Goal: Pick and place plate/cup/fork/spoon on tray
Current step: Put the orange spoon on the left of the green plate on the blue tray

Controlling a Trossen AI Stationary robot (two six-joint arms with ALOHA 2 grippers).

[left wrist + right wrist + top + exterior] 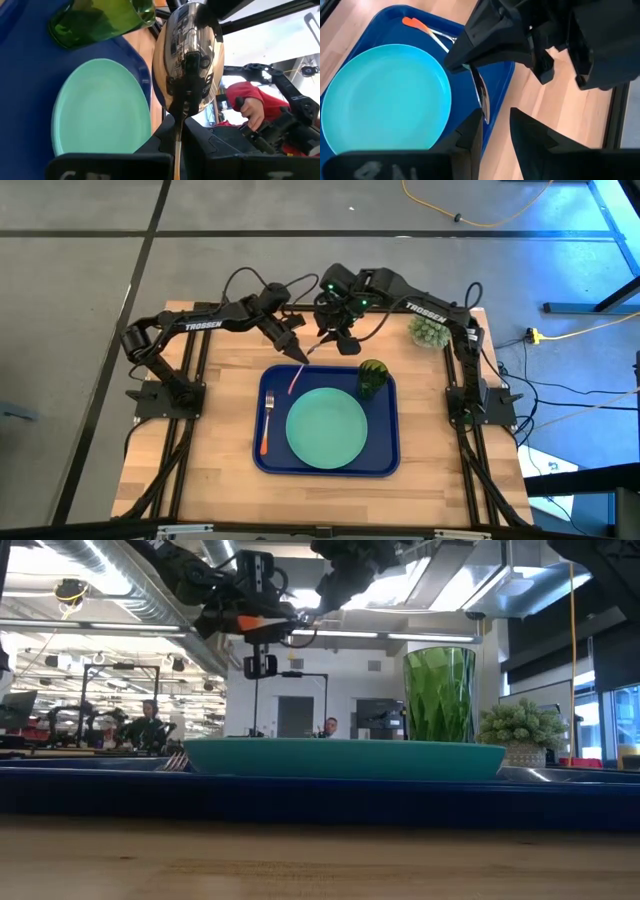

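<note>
Spoon (pixel 187 55) sits clamped in the left jaws (pixel 298 355) above the tray (pixel 385 455); released here, it may fall outside. Right jaws (pixel 345 340) are apart.

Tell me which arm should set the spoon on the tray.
Right. The left gripper is shut on the spoon above the tray; the right gripper hangs open and empty beside it, ready to take it.
</note>
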